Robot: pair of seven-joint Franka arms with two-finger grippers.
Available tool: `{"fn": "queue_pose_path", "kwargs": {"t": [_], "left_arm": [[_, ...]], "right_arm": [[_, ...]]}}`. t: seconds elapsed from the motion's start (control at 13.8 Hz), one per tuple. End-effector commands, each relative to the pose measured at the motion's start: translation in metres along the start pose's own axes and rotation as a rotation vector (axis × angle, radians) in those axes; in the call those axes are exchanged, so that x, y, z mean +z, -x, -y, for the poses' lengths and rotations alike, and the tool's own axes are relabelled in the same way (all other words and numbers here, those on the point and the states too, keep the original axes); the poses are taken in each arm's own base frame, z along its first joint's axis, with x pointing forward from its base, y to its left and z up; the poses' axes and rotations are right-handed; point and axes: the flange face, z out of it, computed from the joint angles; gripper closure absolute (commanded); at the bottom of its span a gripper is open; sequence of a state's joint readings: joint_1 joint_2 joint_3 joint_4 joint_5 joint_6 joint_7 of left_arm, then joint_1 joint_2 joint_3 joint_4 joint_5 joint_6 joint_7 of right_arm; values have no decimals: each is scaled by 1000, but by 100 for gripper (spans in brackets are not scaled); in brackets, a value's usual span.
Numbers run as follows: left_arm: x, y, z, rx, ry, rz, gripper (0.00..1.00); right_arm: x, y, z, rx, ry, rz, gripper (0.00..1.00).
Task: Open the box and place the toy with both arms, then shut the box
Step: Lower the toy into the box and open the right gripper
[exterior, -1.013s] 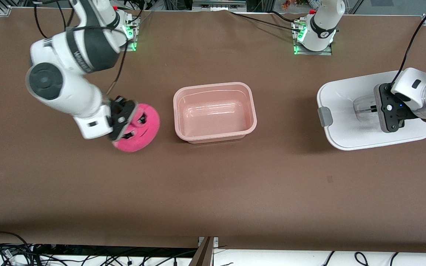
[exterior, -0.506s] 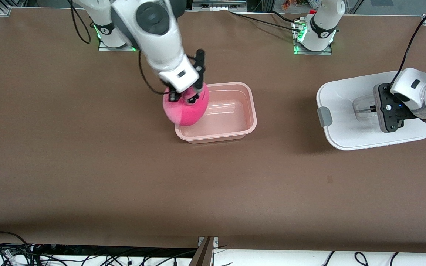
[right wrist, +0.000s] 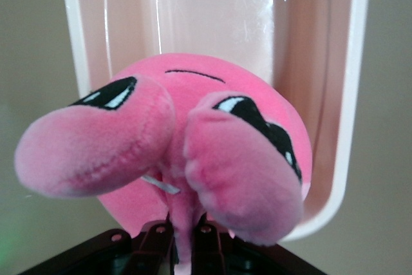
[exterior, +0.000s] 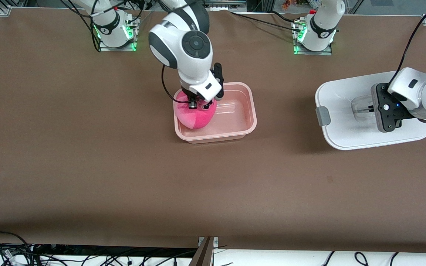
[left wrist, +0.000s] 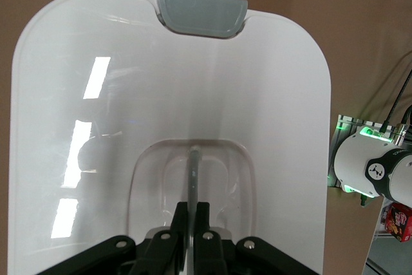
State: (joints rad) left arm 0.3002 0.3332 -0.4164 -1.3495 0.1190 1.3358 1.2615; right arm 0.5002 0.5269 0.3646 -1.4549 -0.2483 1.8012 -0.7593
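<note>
You are mid-placement: your right gripper (exterior: 197,105) pinches the toy (exterior: 195,116) between its eyes, hanging it just below the fingers above the box (exterior: 248,111). Next, spread those fingers. Your left gripper (exterior: 371,109) is pressed shut on the handle of the lid (exterior: 340,99), waiting.

We see a hot-pink toy (exterior: 195,117) with black-and-white eyes, a pale pink box (exterior: 235,127), a white lid (exterior: 340,98) with a grey clip (exterior: 323,116), and a brown table (exterior: 213,184).
</note>
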Motion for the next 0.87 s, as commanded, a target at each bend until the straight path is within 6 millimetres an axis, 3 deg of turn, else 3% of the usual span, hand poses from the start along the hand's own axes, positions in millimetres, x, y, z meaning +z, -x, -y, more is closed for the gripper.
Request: {"fn": "queue_pose_path", "kwargs": {"t": [0.0,0.07,0.14,0.29,0.36,0.58,0.8], "left_arm": [[-8,-1,0,9,-15,9,100],[-8,-1,-1,10,-16,9,100],[-8,-1,-1,10,-16,9,100],[-8,-1,-1,9,-16,9,100],[-8,-1,-1,9,-16,7,100],[-8,-1,-1,11,-14,8,100],[-8,-1,-1,9,-14,8,100]], "right_arm": [[27,-17,-10,-26,19,0,100],[46,-22,-15,-27,14,-12,100],[65,-27,-20,-24,11,-29,1],[94,-27,-32,-6,26,-47,0],[100,-32,-31,-1,29,-58,0],[103,-52,-24,121,47,-106,0],[104,-87,-11,281,86,-214,0]]}}
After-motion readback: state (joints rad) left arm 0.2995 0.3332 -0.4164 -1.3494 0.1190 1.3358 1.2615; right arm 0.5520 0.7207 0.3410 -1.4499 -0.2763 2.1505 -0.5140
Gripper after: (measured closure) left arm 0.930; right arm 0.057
